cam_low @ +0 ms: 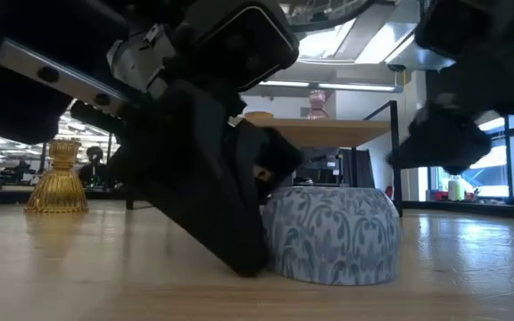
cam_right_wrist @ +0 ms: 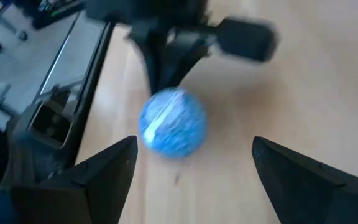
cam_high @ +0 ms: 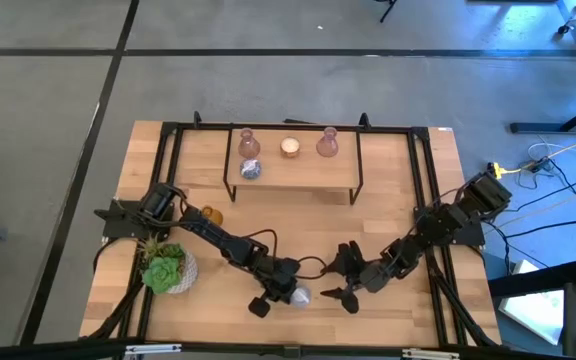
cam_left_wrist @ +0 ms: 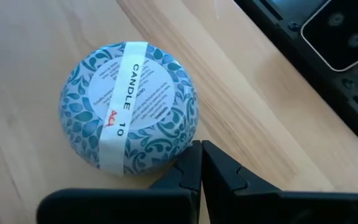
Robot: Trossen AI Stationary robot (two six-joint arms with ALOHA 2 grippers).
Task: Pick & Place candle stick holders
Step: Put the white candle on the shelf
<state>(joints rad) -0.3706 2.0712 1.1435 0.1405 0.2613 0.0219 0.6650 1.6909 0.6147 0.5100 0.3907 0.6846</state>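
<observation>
A silvery-blue round candle stick holder (cam_left_wrist: 128,106) with a white label strip sits flat on the wood near the table's front middle (cam_high: 301,296). My left gripper (cam_left_wrist: 201,163) is shut, its tips at the holder's side (cam_low: 239,241). My right gripper (cam_right_wrist: 194,168) stands open just to the holder's right (cam_high: 340,277), and the holder (cam_right_wrist: 173,130) lies a little beyond its fingers, untouched. An amber holder (cam_high: 209,214) stands on the table at the left (cam_low: 58,178). Two pink holders (cam_high: 249,145) (cam_high: 327,143), a cream one (cam_high: 290,147) and another silvery-blue one (cam_high: 251,169) stand on a raised shelf. My left gripper's shut fingertips (cam_left_wrist: 194,149) lie against the round holder's side wall (cam_left_wrist: 180,148), low down near the table. The fingers slant down at it from the table's left (cam_low: 248,254). The holder rests flat on the table, label face up.
A green succulent in a pale pot (cam_high: 167,268) stands at the front left beside my left arm. The wooden shelf on black legs (cam_high: 293,183) spans the far middle. A black frame (cam_high: 423,180) runs along the table's sides. Bare wood lies between shelf and grippers.
</observation>
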